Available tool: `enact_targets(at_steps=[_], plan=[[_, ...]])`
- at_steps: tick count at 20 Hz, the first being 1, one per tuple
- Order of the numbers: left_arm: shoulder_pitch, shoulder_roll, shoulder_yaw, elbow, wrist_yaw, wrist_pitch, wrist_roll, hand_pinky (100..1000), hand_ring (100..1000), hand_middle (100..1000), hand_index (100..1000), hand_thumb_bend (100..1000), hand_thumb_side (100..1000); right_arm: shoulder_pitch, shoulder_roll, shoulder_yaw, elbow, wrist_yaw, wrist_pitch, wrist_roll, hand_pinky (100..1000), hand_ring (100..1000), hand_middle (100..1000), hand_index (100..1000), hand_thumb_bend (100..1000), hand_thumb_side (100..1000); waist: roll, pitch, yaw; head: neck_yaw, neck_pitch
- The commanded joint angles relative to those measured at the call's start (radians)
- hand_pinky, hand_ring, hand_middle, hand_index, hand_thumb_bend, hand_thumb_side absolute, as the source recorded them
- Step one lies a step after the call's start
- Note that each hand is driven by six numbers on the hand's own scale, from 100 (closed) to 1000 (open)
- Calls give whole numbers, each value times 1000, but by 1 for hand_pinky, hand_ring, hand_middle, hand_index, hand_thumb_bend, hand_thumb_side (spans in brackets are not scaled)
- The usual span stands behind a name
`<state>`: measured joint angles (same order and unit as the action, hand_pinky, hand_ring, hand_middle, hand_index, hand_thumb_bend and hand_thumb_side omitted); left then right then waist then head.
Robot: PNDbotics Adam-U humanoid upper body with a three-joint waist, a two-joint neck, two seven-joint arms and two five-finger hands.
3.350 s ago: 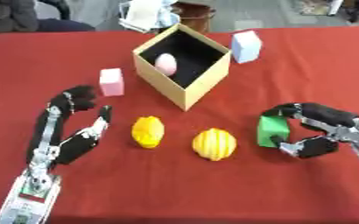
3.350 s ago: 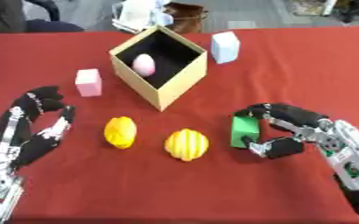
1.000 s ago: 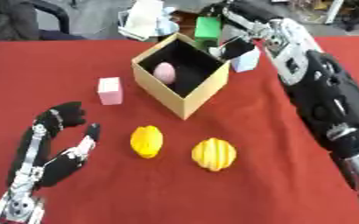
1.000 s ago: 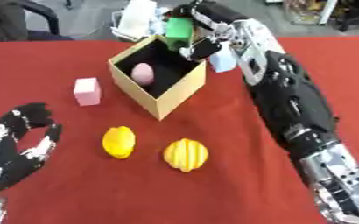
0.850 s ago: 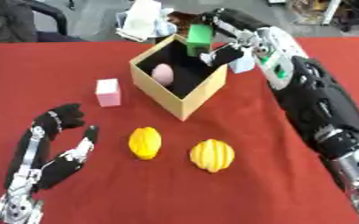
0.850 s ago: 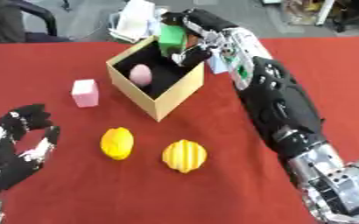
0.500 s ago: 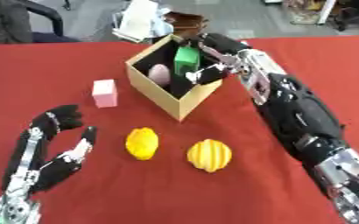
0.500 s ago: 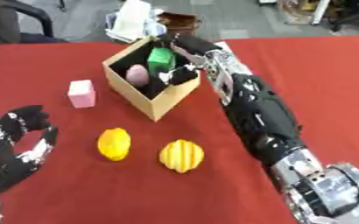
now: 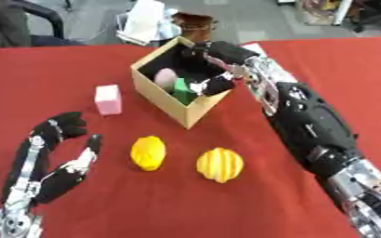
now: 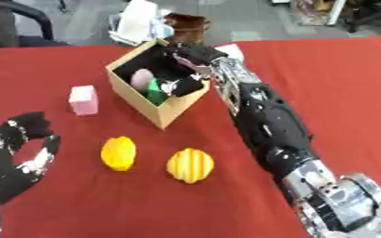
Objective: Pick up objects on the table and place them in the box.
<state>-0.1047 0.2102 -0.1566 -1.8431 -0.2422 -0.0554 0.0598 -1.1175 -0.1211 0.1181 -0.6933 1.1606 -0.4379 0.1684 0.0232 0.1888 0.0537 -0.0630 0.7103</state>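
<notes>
Placement step: right robot hand [image 9: 214, 69] has released a green block [image 9: 183, 91] inside the box [image 9: 195, 109], fingers open; drawing back seems next.

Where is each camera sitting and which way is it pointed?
Left eye view: in the robot's head, looking down at the red table; shows the right hand reaching into the box and the left hand idle, lower left.
Right eye view: beside it, same downward aim, same arms.
Shared: box, green block, pink block, two yellow fruits.
</notes>
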Motion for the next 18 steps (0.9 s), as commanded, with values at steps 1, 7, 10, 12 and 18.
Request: enact_targets(at_steps=[1, 7, 10, 12, 18], plan=[[-3, 14, 0, -11, 2, -2, 0, 748, 654, 639, 795, 374, 411, -28, -25, -1, -30, 0, -3, 0, 811, 796, 904, 957, 201, 636, 4, -9, -2, 1, -5], [-4, 14, 1, -12, 1, -2, 0, 748, 654, 640, 795, 375, 411, -35, -41, 2, -60, -32, -7, 9, 820, 809, 936, 962, 196, 622, 5, -8, -2, -1, -6], [-4, 14, 1, -12, 1, -2, 0, 748, 655, 641, 795, 374, 412, -44, -62, -2, -83, -62, -2, 9, 818, 805, 935, 963, 188, 595, 4, -8, -1, -2, -5], [-4, 15, 2, -12, 1, -2, 1, 748, 655, 641, 795, 373, 412, -49, -80, -5, -97, -82, 5, 11, 817, 803, 933, 962, 185, 585, 3, -7, -1, 0, -5], [-2, 16, 10, -12, -3, -1, 8, 748, 655, 641, 795, 371, 412, -37, -147, -2, -168, -171, -3, 11, 804, 785, 915, 965, 135, 557, -3, -6, -9, 20, -8]])
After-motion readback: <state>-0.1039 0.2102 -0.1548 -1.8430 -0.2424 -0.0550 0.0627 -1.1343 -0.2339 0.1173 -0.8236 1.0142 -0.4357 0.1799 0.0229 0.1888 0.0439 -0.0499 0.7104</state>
